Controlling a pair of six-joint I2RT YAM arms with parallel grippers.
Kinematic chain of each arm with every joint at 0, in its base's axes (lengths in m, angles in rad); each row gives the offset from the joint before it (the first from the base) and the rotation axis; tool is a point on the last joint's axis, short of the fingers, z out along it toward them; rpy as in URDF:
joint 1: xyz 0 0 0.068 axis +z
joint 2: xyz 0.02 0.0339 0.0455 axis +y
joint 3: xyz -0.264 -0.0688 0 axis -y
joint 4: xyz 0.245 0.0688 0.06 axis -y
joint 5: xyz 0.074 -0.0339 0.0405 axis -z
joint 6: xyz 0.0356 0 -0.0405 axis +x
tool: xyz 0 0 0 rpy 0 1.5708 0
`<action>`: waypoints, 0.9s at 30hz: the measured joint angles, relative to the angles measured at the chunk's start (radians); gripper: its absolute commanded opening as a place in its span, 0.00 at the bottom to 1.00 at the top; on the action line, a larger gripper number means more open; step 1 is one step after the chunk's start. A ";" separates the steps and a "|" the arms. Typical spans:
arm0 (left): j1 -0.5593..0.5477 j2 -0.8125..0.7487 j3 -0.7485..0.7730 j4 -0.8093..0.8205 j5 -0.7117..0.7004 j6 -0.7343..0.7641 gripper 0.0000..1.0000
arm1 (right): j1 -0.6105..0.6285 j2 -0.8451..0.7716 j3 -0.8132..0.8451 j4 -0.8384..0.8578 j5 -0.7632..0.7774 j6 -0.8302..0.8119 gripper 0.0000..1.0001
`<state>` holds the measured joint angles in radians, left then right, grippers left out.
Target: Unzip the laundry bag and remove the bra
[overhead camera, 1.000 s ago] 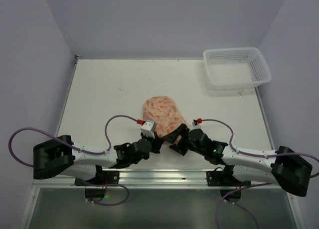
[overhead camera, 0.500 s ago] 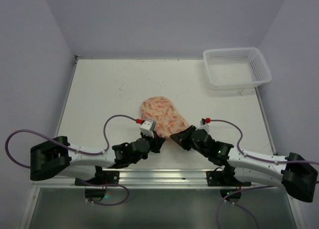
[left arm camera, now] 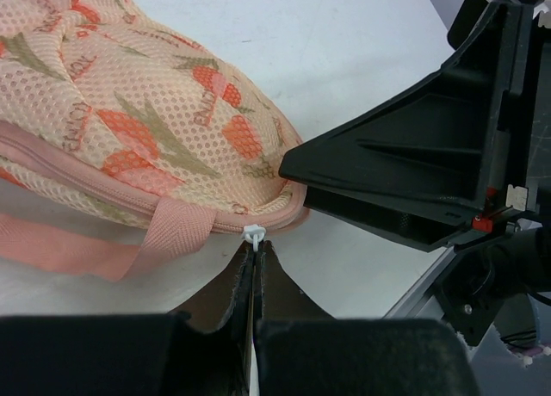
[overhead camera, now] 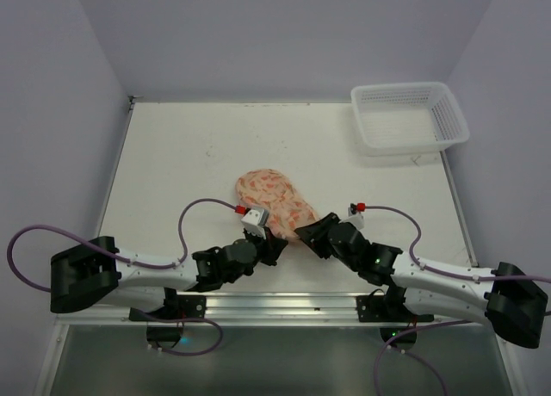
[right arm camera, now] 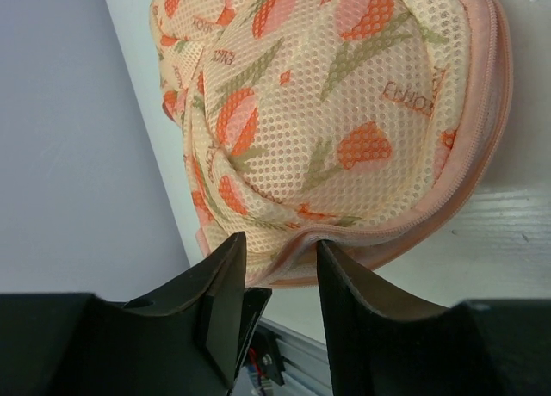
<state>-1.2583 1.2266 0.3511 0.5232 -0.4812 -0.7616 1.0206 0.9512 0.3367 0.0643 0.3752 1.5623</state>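
The laundry bag (overhead camera: 274,195), peach mesh with an orange print and pink zip trim, lies near the table's front middle. In the left wrist view the bag (left arm camera: 146,120) fills the upper left, with a pink strap loop at its edge. My left gripper (left arm camera: 254,251) is shut on the small white zip pull (left arm camera: 253,234) at the bag's near rim; it also shows in the top view (overhead camera: 274,241). My right gripper (right arm camera: 277,262) is open, its fingers on either side of the bag's (right arm camera: 327,112) zipped rim; it also shows in the top view (overhead camera: 306,233). The bra is hidden.
A white plastic lattice basket (overhead camera: 409,116) stands at the table's back right corner. The right gripper's black body (left arm camera: 413,181) sits close on the right in the left wrist view. The table's front rail (overhead camera: 284,303) runs on the near side of both grippers.
The bag has shifted a little left. My right gripper has moved back slightly and turned toward the bag's near-right rim. My left gripper keeps hold at the near rim.
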 measured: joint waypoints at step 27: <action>0.000 0.085 0.000 0.074 -0.025 0.022 0.00 | 0.020 0.015 -0.056 0.033 -0.079 0.074 0.69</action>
<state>-1.2583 1.3113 0.3508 0.5968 -0.5064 -0.7399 1.0405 0.9665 0.2806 0.0975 0.2958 1.6360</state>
